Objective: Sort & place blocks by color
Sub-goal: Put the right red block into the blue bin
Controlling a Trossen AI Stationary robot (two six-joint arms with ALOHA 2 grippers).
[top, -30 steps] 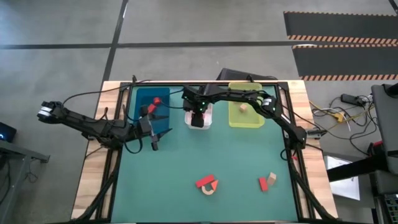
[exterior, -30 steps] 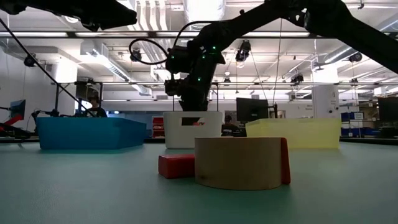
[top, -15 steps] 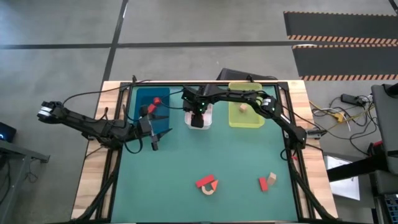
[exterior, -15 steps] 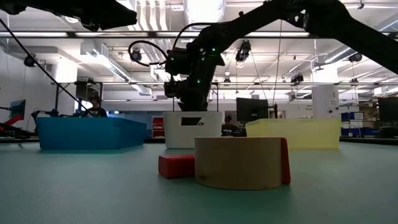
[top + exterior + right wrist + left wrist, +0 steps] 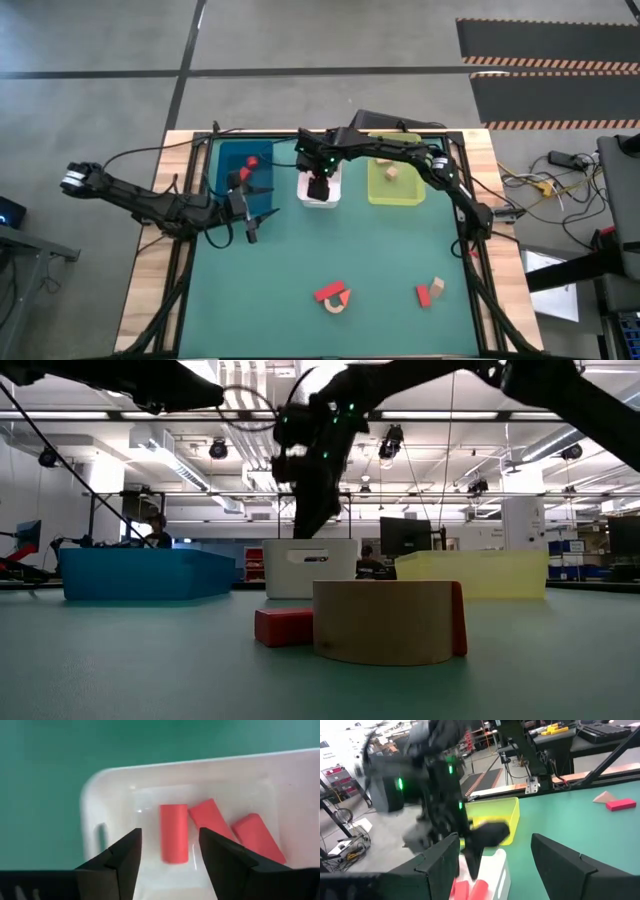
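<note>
My right gripper [image 5: 169, 866] hangs open above the white tray [image 5: 320, 196], fingers slanting down, with nothing between them. Three red blocks [image 5: 173, 839] lie flat on the tray's floor. A tan block [image 5: 391, 174] lies in the yellow-green tray [image 5: 395, 192]. A red brick [image 5: 328, 292] and a tan arch [image 5: 337, 303] rest together on the green mat, the red brick leaning on the arch. A red and a tan block [image 5: 430, 291] lie farther right. My left gripper [image 5: 250, 228] waits open near the blue tray [image 5: 240, 160], pointing level.
Blue, white and yellow-green trays stand in a row along the table's far edge. Red pieces [image 5: 254, 160] show on the blue tray. Cables run along the left arm. The mat's middle [image 5: 350, 245] has free room between the trays and the loose blocks.
My right gripper has risen out of the white tray and now hangs with its fingertips about level with the rim. The left arm has kept still.
</note>
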